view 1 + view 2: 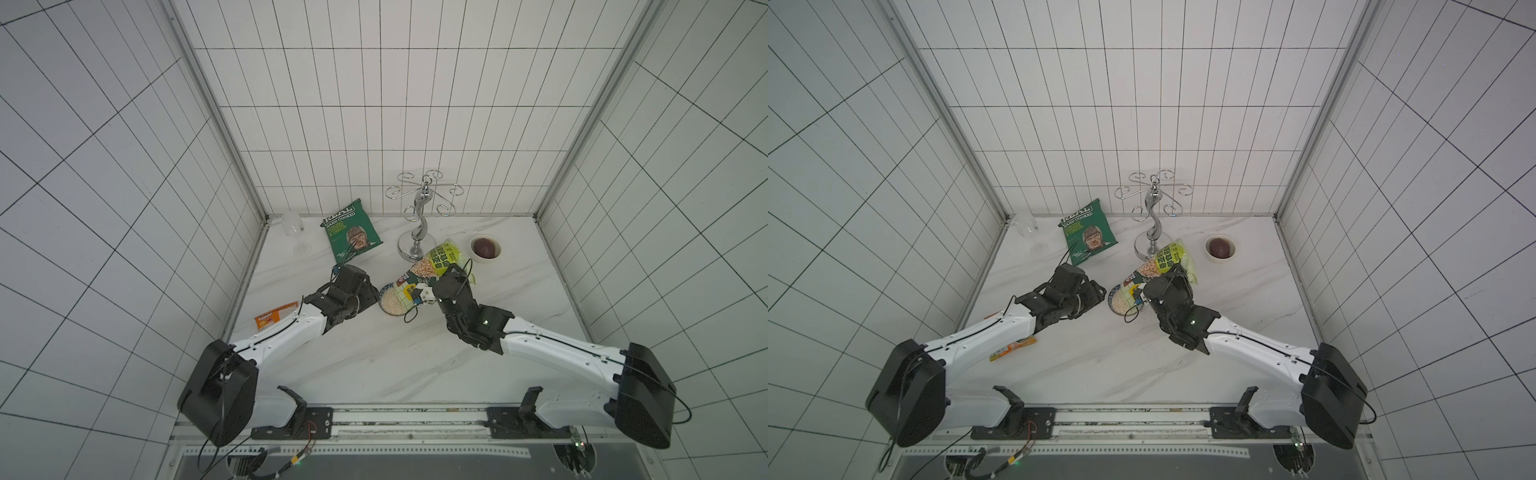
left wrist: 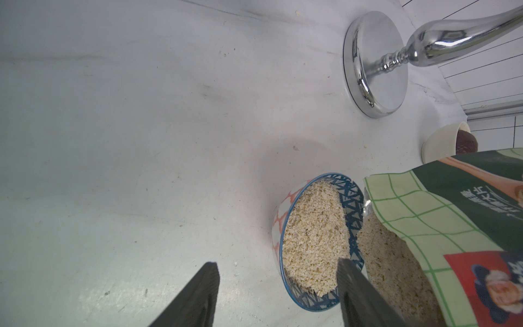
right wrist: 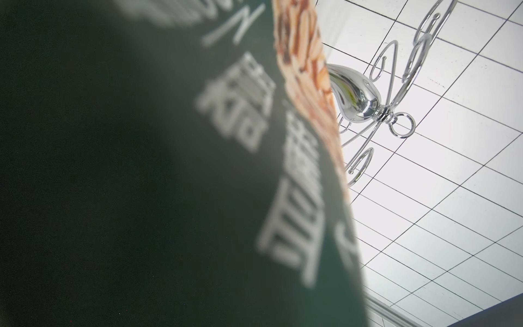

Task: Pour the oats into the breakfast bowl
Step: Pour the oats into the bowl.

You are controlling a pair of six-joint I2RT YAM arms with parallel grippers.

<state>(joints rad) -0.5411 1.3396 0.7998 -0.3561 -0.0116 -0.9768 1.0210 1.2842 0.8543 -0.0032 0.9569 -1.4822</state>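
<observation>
This is a robot test cell dressed as a kitchen. White tiled walls (image 1: pixel 374 124) set in aluminium corner posts (image 1: pixel 216 112) box in a marble-look tabletop (image 1: pixel 374 353). Two white robot arms (image 1: pixel 286 332) are mounted on a rail (image 1: pixel 409 415) at the near edge. A chrome stemware rack (image 1: pixel 419 224), a wine glass (image 1: pixel 295 230), a crisp bag (image 1: pixel 351 232) and a breakfast bowl (image 1: pixel 380 296) sit on the tabletop.
</observation>
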